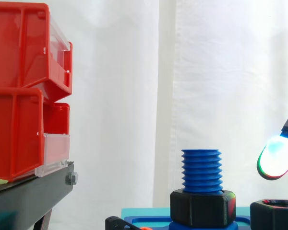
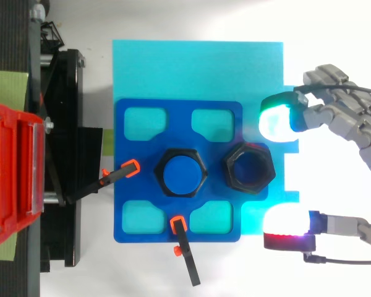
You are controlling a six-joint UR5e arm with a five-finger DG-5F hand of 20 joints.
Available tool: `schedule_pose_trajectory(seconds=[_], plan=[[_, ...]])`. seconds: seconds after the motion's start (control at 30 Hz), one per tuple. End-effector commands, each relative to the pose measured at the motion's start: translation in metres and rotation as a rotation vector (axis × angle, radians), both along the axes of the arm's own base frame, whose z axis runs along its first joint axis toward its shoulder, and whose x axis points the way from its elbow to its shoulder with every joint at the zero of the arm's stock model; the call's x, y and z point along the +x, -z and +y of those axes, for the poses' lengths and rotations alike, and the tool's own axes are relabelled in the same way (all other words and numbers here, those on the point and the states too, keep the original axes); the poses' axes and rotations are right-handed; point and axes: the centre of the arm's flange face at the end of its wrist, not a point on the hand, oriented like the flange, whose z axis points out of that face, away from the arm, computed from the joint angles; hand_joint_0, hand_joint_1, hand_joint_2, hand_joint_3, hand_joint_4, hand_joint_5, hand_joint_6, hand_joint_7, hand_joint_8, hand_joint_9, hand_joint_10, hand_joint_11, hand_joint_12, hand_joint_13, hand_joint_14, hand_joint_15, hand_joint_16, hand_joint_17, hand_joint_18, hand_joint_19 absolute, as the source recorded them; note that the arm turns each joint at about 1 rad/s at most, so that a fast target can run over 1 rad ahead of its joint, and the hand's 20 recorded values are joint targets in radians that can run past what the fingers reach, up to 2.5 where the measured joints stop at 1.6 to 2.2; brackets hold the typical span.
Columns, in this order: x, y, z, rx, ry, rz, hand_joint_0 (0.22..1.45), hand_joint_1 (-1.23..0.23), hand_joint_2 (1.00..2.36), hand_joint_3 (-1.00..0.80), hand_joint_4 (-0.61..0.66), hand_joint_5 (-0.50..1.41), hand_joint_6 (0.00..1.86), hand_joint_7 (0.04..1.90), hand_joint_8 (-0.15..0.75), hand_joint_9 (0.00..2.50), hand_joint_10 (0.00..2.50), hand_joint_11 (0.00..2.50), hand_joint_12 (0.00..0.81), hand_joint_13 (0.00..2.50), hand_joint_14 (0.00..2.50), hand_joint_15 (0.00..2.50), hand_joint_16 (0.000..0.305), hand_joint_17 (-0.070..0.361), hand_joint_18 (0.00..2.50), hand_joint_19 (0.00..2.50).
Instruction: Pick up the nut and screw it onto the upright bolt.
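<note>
A blue threaded bolt [image 1: 201, 170] stands upright in the middle of a blue fixture plate [image 2: 136, 210], with a black hex collar [image 1: 203, 208] round its base. A loose black nut [image 2: 248, 168] lies flat on the plate just right of the bolt, also seen at the lower right in the side view as the nut [image 1: 276, 215]. My hand [image 2: 346, 117] is to the right of the nut and open. One glowing fingertip [image 2: 278, 120] is beyond the nut's far side and another fingertip [image 2: 287, 229] lies off its near side. Neither touches the nut. In the side view a fingertip [image 1: 277, 158] hovers above the nut.
The plate rests on a cyan sheet [image 2: 198, 68]. Two black clamps with orange tips [image 2: 130, 167] [image 2: 179, 223] reach onto the plate from the left and the front. Red bins [image 1: 19, 96] on a black stand [image 1: 33, 191] rise at the left.
</note>
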Motion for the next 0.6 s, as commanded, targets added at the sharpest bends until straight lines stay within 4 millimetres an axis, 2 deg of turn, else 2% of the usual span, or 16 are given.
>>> schedule_pose_trajectory(seconds=[0.0,0.3,0.37,0.57], plan=[[0.000,0.002,-0.002,0.000,0.006,0.003,0.38,-0.71,1.00,-0.50,0.28,-0.22,0.50,0.84,0.334,0.28,0.00,0.00,0.453,0.22,0.00,0.00,0.069,0.155,0.40,0.20],[0.000,0.004,-0.011,-0.003,0.016,0.014,0.38,-0.71,1.00,-0.50,0.27,-0.23,0.50,0.81,0.330,0.28,0.00,0.00,0.453,0.22,0.00,0.00,0.069,0.155,0.40,0.20],[0.002,0.014,-0.011,-0.013,0.012,0.028,0.38,-0.71,1.00,-0.50,0.27,-0.23,0.50,0.81,0.331,0.28,0.00,0.00,0.452,0.22,0.00,0.00,0.069,0.155,0.40,0.20],[0.005,0.018,-0.008,-0.009,0.003,0.018,0.37,-0.74,1.00,-0.50,0.27,-0.23,0.50,0.79,0.332,0.28,0.00,0.00,0.455,0.21,0.00,0.00,0.069,0.156,0.40,0.19]])
